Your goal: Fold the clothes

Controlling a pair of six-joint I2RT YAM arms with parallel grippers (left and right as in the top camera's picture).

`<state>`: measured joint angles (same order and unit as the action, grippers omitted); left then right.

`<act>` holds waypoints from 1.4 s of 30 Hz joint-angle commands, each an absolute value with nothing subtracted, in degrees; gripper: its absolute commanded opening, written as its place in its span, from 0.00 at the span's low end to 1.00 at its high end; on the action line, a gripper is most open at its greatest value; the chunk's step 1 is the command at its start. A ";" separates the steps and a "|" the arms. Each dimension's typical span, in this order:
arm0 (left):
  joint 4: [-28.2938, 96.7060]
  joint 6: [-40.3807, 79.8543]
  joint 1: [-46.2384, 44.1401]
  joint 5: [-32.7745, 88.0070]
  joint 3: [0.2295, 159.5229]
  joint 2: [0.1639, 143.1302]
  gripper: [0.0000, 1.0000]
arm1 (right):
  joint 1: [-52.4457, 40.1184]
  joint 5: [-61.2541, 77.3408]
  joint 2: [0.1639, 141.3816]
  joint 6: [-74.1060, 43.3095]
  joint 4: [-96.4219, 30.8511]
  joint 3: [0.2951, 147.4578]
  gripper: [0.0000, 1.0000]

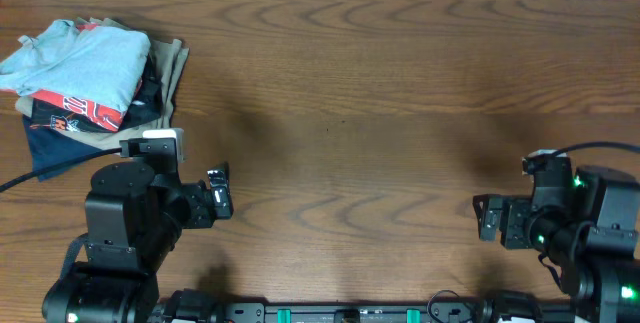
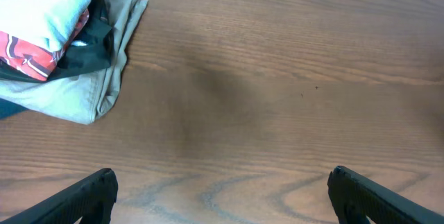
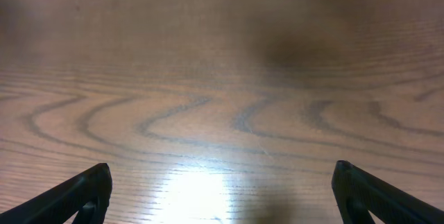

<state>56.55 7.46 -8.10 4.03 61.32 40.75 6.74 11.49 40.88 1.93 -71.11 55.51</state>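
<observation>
The pale blue-grey T-shirt (image 1: 80, 58) lies folded on top of a pile of garments at the far left of the table. Its corner shows at the top left of the left wrist view (image 2: 45, 5). My left gripper (image 1: 220, 192) is open and empty, near the front left, to the right of and nearer than the pile; in the left wrist view (image 2: 220, 191) only bare wood lies between its fingers. My right gripper (image 1: 486, 218) is open and empty at the front right, over bare wood in the right wrist view (image 3: 222, 188).
Under the T-shirt lie a red shirt with white lettering (image 1: 80, 110), a navy garment (image 1: 50, 143) and a khaki garment (image 1: 172, 68). The wooden table (image 1: 360, 103) stretches between the arms. A black cable (image 1: 20, 180) runs off the left edge.
</observation>
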 commanded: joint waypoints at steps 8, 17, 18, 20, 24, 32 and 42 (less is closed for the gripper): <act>56.47 7.53 -8.23 3.16 60.97 40.77 0.98 | 0.86 7.73 26.04 3.97 -63.96 52.58 0.99; 56.47 7.53 -8.23 3.16 60.97 40.77 0.98 | 0.69 6.22 8.36 5.65 -37.12 30.76 0.99; 56.47 7.53 -8.23 3.16 60.97 40.77 0.98 | 0.69 6.24 6.44 5.63 -33.15 27.38 0.99; 56.47 7.53 -8.23 3.16 60.97 40.77 0.98 | 0.71 6.22 3.79 5.63 -26.57 22.20 0.99; 56.47 7.53 -8.23 3.16 60.97 40.77 0.98 | 1.04 5.37 0.25 5.65 -12.40 12.16 0.99; 56.47 7.53 -8.23 3.16 60.97 40.77 0.98 | 1.17 0.93 0.30 5.67 7.49 0.34 0.99; 56.47 7.53 -8.23 3.16 60.97 40.77 0.98 | 2.74 1.98 0.30 5.65 -4.21 0.32 0.99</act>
